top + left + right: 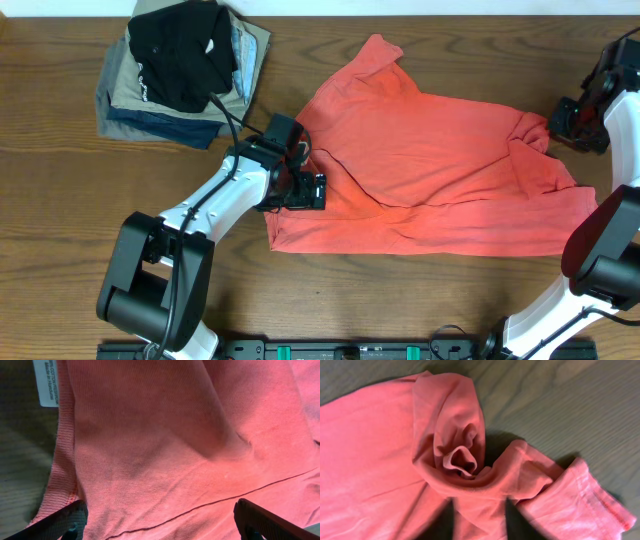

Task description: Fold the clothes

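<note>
Left gripper [305, 190], jaws apart over the shirt [440, 170] left of centre, may pinch both layers; right gripper [568, 122] slightly open, unclear if moving.

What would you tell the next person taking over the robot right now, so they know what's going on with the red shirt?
Left gripper: open, fingers spread over the T-shirt, near the edge with the white label; holding nothing.
Right gripper: at the shirt's bunched sleeve; slightly open; cannot tell if it is moving.
T-shirt: mostly spread on the table, wrinkled. The stack of folded garments sits apart from it.
Done: no finished fold shows.
Left: probably smooth the sleeve, then make all the folds.
</note>
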You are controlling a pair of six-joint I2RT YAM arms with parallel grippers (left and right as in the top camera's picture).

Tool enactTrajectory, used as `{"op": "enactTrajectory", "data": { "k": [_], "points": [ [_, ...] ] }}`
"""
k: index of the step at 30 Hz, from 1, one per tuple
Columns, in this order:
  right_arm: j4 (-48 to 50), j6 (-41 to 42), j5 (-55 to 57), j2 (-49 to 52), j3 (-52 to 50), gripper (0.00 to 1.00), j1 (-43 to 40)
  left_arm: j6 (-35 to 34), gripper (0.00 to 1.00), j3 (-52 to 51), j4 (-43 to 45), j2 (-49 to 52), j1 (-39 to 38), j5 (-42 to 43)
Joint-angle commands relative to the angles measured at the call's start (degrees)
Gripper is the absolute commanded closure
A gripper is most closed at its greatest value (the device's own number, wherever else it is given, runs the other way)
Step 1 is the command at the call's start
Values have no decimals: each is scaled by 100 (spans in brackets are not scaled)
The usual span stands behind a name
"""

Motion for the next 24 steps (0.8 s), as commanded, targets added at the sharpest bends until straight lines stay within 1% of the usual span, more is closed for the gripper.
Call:
{"op": "enactTrajectory", "data": {
  "k": [1, 3, 4, 5, 8, 16, 19, 24],
  "points": [
    [118, 68, 234, 85, -7, 58, -13, 11, 6, -59, -68, 57, -2, 9],
    [166, 87, 155, 234, -28, 59, -105, 11, 6, -59, -90, 57, -2, 9],
    [173, 85, 31, 343, -28, 61, -164, 11, 6, -59, -87, 57, -2, 9],
    [188, 15, -173, 446, -28, 65, -225, 13, 6, -59, -85, 57, -2, 9],
    [197, -328, -680, 798, -28, 68, -323, 13, 6, -59, -81, 57, -2, 7],
    [227, -358, -960, 1421, -28, 81, -330, 13, 6, -59, -81, 57, -2, 7],
    [247, -507, -1266, 1440, -28, 81, -328, 13, 6, -59, -57, 57, -2, 7],
    [192, -702, -1827, 1440, -28, 77, -323, 13, 6, -59, -17, 57, -2, 7]
  ]
}}
